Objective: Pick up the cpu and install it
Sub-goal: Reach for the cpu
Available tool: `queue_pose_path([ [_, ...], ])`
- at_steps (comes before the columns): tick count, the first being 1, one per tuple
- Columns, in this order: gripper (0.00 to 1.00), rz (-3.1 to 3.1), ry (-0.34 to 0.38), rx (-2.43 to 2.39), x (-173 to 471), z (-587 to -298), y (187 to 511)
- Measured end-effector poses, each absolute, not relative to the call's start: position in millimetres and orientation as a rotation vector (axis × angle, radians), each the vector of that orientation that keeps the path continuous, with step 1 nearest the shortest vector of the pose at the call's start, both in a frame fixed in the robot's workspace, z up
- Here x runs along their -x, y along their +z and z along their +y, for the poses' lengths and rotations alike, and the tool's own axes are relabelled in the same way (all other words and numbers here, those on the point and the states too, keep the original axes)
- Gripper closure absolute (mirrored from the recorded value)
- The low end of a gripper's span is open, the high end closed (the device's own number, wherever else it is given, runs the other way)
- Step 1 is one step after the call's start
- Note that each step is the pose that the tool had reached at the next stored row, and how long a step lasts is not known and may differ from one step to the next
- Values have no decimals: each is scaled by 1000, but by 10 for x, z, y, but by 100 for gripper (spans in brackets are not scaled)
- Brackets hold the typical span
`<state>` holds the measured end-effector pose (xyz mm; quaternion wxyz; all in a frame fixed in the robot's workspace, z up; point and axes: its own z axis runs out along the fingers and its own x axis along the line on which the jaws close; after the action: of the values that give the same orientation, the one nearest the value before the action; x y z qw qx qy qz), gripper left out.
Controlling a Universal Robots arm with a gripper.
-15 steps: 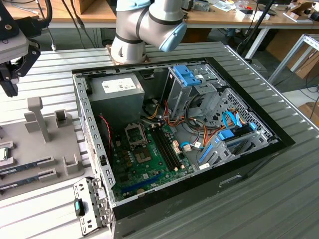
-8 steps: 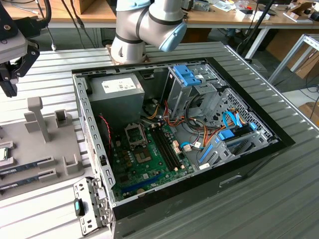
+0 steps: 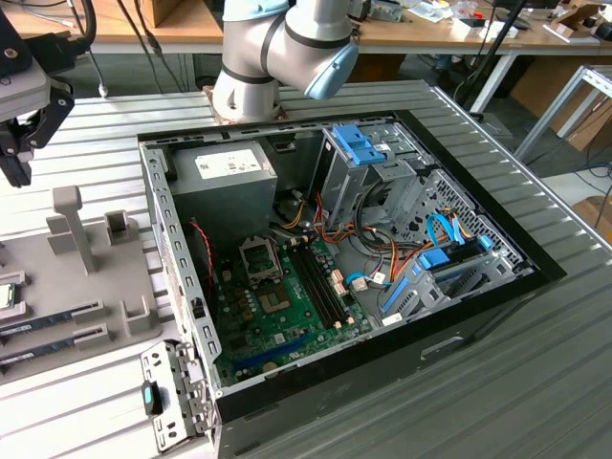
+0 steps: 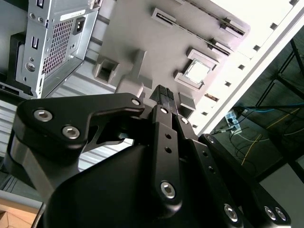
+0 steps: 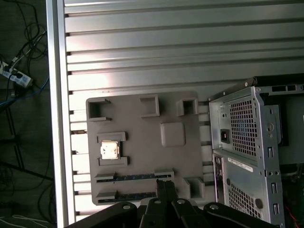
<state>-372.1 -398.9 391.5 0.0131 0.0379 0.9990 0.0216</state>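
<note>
The cpu (image 5: 109, 150) is a small silver square chip with a thin green rim. It lies flat in a recess of the grey holder tray (image 5: 142, 118), and the second wrist view also shows the cpu (image 4: 197, 72). In the exterior view the cpu (image 3: 6, 297) sits at the left edge. My gripper (image 4: 162, 93) hangs well above the tray, off to one side of the chip, with its black fingers together and nothing between them. In the exterior view the gripper (image 3: 17, 158) is at the upper left. The motherboard's empty socket (image 3: 260, 256) lies inside the open computer case (image 3: 182, 287).
Two long memory sticks (image 5: 130, 176) lie in tray slots near the cpu. Upright grey posts (image 3: 73, 225) rise from the tray. The case holds a power supply (image 3: 225, 172), drive cages (image 3: 368, 158) and loose cables (image 3: 382, 268). The ribbed metal table (image 3: 516, 382) surrounds everything.
</note>
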Motion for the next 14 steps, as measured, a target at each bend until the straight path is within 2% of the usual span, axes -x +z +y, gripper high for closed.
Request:
queue_pose_path([
  [14,89,3112,67,-118,3753,-3989,3905],
])
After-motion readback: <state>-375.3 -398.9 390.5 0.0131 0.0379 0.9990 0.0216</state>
